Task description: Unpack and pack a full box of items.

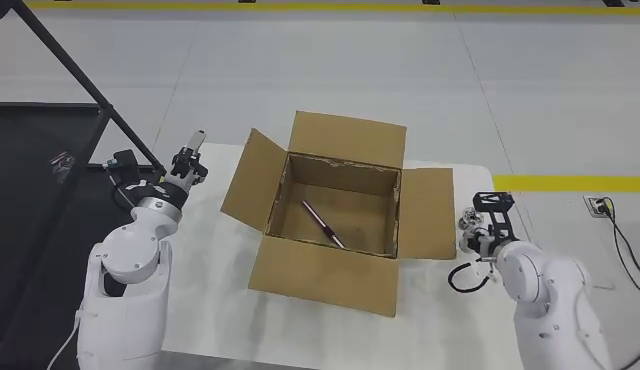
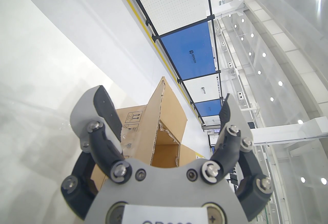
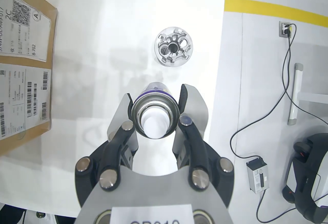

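In the top view, the open brown cardboard box [image 1: 325, 275] sits mid-frame on the white table [image 1: 210, 300], with a slim dark rod [image 1: 323, 223] lying inside it. The left gripper [image 1: 196, 142] is at its left. At its right, the right gripper [image 3: 156, 97] clasps a silver metal can [image 3: 154, 117], and a grey round metal part [image 3: 173, 46] lies just beyond.

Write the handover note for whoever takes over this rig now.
The left gripper is open and empty, left of the cardboard box.
The right gripper has its jaws shut on an upright aerosol can, over the table right of the box.
Box flaps are open; one slim dark pen-like item lies inside.
A round grey ribbed part sits on the table near the can.
Unpacking looks nearly done; probably left: the pen-like item out, then repack.
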`<action>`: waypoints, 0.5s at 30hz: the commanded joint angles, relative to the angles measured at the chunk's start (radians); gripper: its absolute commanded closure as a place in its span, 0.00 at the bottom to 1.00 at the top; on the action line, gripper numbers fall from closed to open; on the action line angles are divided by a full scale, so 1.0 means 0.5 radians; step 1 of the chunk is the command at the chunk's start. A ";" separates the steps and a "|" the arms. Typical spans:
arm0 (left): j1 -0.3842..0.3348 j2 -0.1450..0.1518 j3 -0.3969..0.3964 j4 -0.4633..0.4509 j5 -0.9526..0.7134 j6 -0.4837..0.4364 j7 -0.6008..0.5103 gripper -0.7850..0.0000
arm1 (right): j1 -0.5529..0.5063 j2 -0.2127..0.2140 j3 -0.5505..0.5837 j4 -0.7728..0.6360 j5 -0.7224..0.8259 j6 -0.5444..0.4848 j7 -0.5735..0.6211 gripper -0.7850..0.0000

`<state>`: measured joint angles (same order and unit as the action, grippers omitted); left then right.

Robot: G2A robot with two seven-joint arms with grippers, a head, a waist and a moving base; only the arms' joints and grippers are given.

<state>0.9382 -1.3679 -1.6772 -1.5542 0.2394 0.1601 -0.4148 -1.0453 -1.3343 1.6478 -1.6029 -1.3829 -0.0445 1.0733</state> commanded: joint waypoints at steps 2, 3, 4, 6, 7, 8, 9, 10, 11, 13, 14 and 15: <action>0.000 0.000 0.000 0.000 0.000 0.000 0.000 0.00 | 0.041 0.008 0.009 0.115 0.011 -0.013 -0.007 1.00; 0.000 0.000 0.000 0.000 0.000 0.000 0.000 0.00 | 0.053 0.010 0.007 0.146 0.017 -0.019 -0.013 1.00; 0.000 0.000 0.000 0.000 0.000 0.000 0.000 0.00 | 0.062 0.011 0.007 0.175 0.022 -0.019 -0.022 0.91; 0.000 0.000 0.000 0.000 0.000 0.000 0.000 0.00 | 0.079 0.014 0.009 0.224 0.050 -0.029 -0.036 0.62; 0.000 0.000 0.000 0.000 0.000 0.000 0.000 0.00 | 0.086 0.017 0.013 0.244 0.057 -0.036 -0.046 0.55; 0.000 0.000 0.000 0.000 0.000 0.000 0.000 0.00 | 0.092 0.019 0.014 0.263 0.057 -0.035 -0.045 0.52; 0.000 0.000 0.000 0.000 0.000 0.000 0.000 0.00 | 0.100 0.022 0.013 0.278 0.054 -0.034 -0.043 0.38; 0.000 0.000 0.000 0.000 0.000 0.000 0.000 0.00 | 0.107 0.023 0.010 0.291 0.058 -0.034 -0.040 0.19; 0.000 0.000 0.000 0.000 0.000 0.000 0.000 0.00 | 0.113 0.026 0.008 0.300 0.053 -0.032 -0.031 0.07; 0.000 0.000 0.000 0.000 0.000 0.000 0.000 0.00 | 0.124 0.029 0.005 0.308 0.057 -0.027 -0.029 0.00; 0.000 0.000 0.000 0.000 0.000 0.000 0.000 0.00 | 0.127 0.031 0.004 0.302 0.059 -0.027 -0.026 0.00; 0.000 0.000 0.000 0.000 0.000 0.000 0.000 0.00 | 0.130 0.034 0.005 0.290 0.057 -0.030 -0.024 0.00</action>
<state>0.9382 -1.3679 -1.6772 -1.5542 0.2394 0.1601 -0.4148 -0.9818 -1.3187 1.6499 -1.4518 -1.3544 -0.0581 1.0604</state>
